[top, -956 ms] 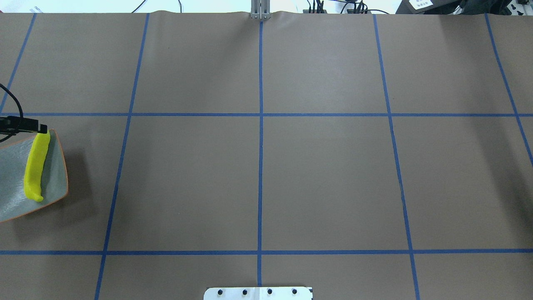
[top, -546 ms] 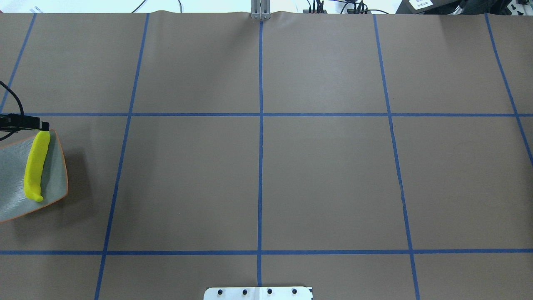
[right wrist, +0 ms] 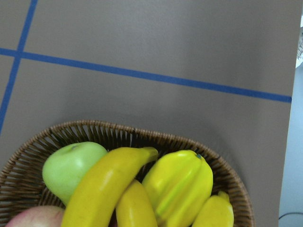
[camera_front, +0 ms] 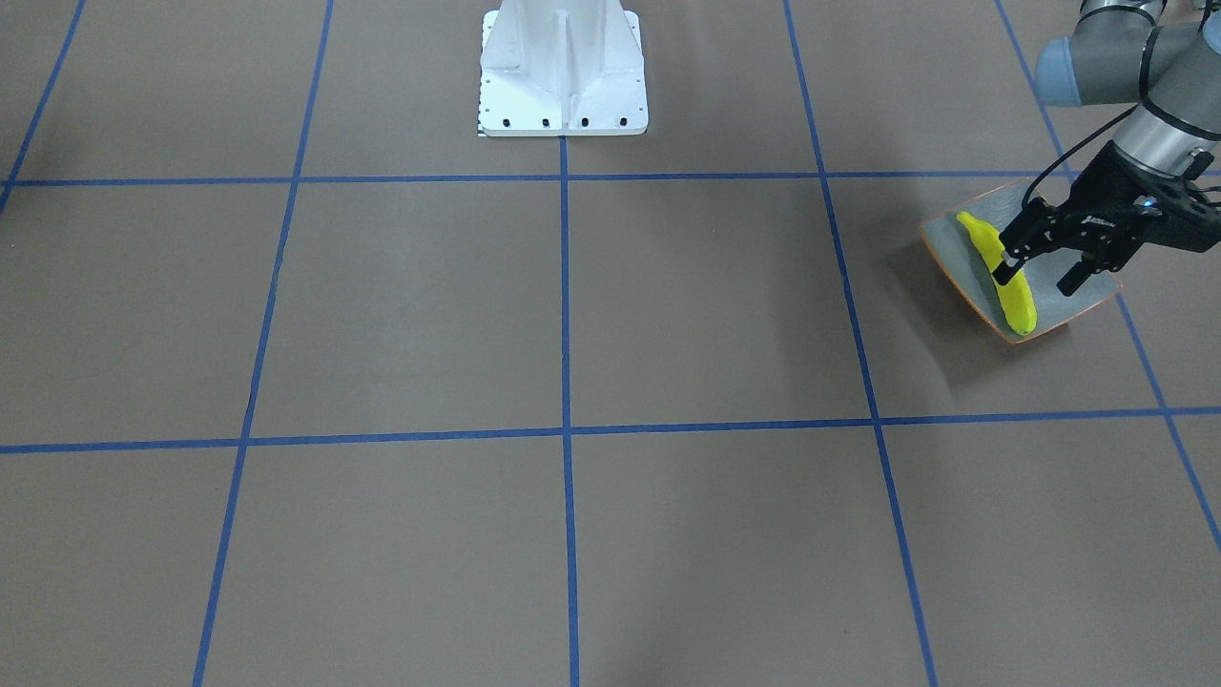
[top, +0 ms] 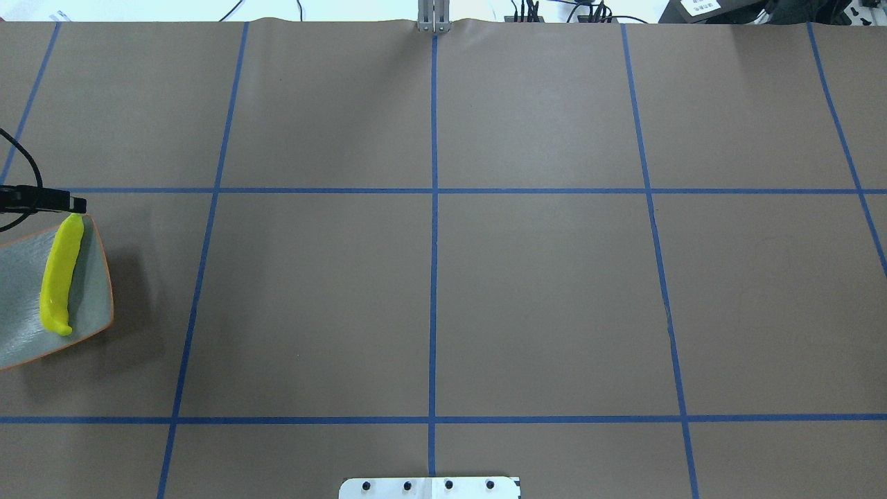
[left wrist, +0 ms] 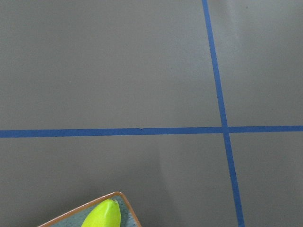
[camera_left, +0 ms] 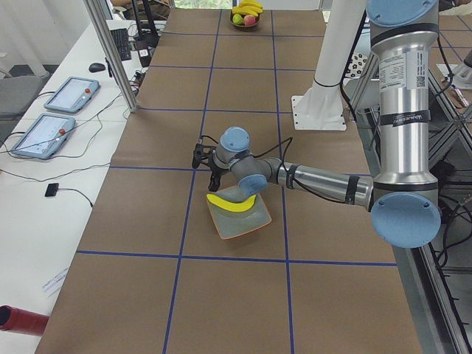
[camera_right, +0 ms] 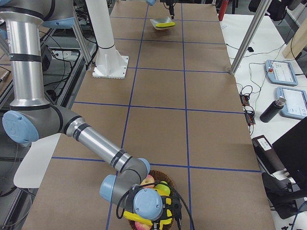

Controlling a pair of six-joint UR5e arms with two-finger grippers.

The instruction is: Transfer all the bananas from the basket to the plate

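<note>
One yellow banana [camera_front: 1015,294] lies on the grey-green plate [camera_front: 963,265] with the orange rim, at the table's left end. It also shows in the overhead view [top: 59,277] on the plate [top: 21,305]. My left gripper [camera_front: 1035,275] hovers over the plate, open and empty, one finger in front of the banana. More bananas [right wrist: 102,187] lie in the wicker basket [right wrist: 142,134]. My right gripper [camera_right: 156,216] hangs over that basket [camera_right: 169,178]; it is open.
The basket also holds a green apple [right wrist: 71,165], a ribbed yellow fruit [right wrist: 182,184], a small yellow fruit [right wrist: 213,213] and a red apple [right wrist: 33,220]. The robot's white base [camera_front: 563,67] stands at the table's middle edge. Blue tape lines cross the brown table.
The left gripper's fingertip has drawn away from the banana's far end, uncovering its tip. The banana and plate have not moved.
</note>
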